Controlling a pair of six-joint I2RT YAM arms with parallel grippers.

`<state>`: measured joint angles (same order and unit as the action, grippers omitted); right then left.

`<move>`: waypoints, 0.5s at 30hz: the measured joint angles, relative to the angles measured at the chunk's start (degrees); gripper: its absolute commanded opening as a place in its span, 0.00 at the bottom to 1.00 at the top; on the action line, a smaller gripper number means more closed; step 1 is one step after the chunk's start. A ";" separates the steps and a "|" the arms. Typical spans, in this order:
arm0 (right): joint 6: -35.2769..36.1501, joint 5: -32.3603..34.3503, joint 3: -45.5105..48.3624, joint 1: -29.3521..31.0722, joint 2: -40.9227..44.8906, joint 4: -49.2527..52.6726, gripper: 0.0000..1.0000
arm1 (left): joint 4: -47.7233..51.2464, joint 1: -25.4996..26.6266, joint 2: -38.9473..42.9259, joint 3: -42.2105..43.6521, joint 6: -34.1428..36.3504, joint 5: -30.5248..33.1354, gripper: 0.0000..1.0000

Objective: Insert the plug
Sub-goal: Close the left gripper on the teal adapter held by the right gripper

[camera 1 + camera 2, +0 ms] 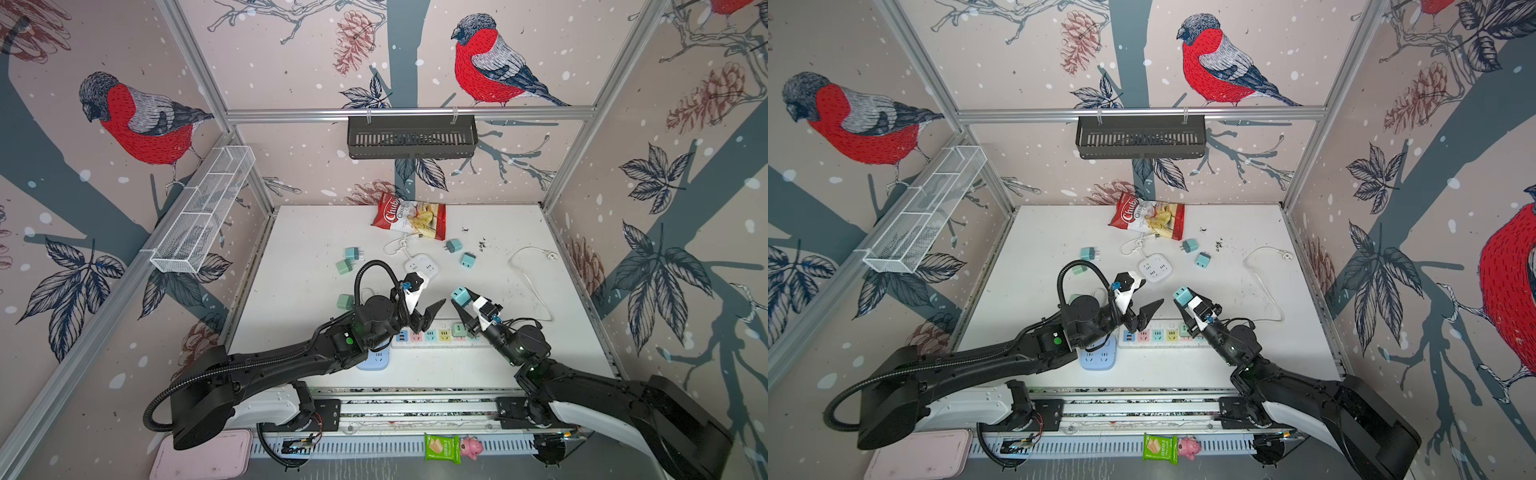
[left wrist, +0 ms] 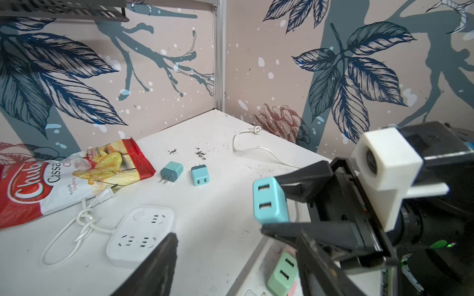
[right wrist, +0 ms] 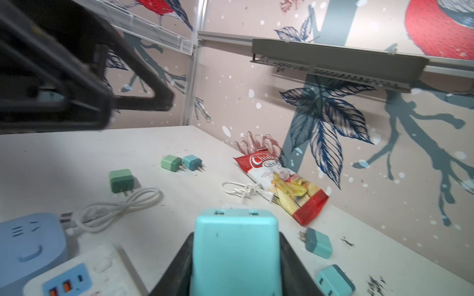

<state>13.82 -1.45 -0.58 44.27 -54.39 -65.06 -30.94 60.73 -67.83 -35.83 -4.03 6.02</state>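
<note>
My right claw (image 1: 462,300) is clamped on the turquoise plug (image 2: 269,202) and holds it clear of the white table (image 1: 316,249), just behind the long power strip (image 1: 432,336) that lies along the front edge. The plug's long axis runs in line with my fingers. Its two-slot face points away from my wrist, toward the far left corner. Its prongs are hidden. My left claw (image 1: 430,314) hangs beside it, jaws apart, holding nothing.
</note>
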 measured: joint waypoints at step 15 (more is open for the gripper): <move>6.49 6.62 0.37 6.62 9.60 3.41 0.04 | 1.75 0.57 -5.44 -3.74 1.60 -9.11 0.69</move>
<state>20.32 5.17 -0.21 50.89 -44.80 -61.65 -29.19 61.30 -73.28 -39.57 -2.44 -3.09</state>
